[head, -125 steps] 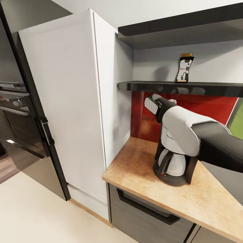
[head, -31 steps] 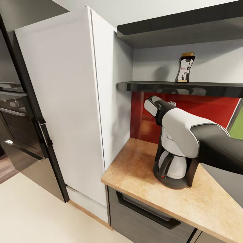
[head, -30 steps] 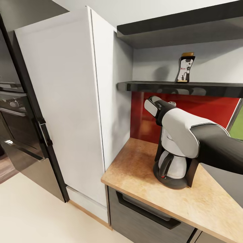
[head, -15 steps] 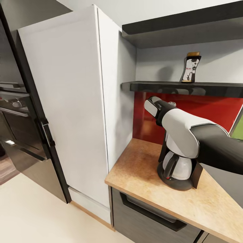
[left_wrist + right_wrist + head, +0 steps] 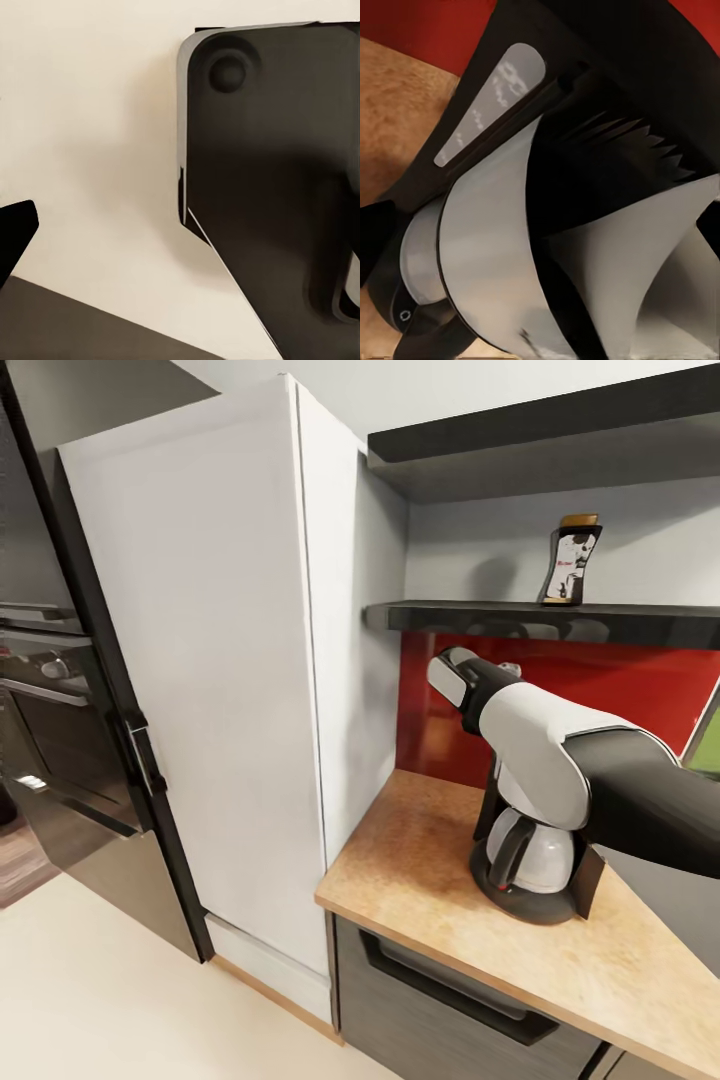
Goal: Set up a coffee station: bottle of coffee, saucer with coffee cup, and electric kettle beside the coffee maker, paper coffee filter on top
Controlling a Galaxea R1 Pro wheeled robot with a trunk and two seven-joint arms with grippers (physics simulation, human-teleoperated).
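Resting atop coffee maker point(image 5: 530, 850): paper coffee filter point(image 5: 660, 255)

A tall white cabinet point(image 5: 210, 660) stands left — a black oven point(image 5: 45, 690) beyond it, red backsplash point(image 5: 640, 680) far right.

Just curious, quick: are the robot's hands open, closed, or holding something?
Left gripper: cannot be told.
Right gripper: cannot be told, mostly hidden over the coffee maker.

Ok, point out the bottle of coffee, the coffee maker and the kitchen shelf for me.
bottle of coffee point(image 5: 571, 566), head view, on its black-and-white label.
coffee maker point(image 5: 540, 857), head view, on the silvery carafe.
kitchen shelf point(image 5: 470, 617), head view, on the front edge of the glossy black board.
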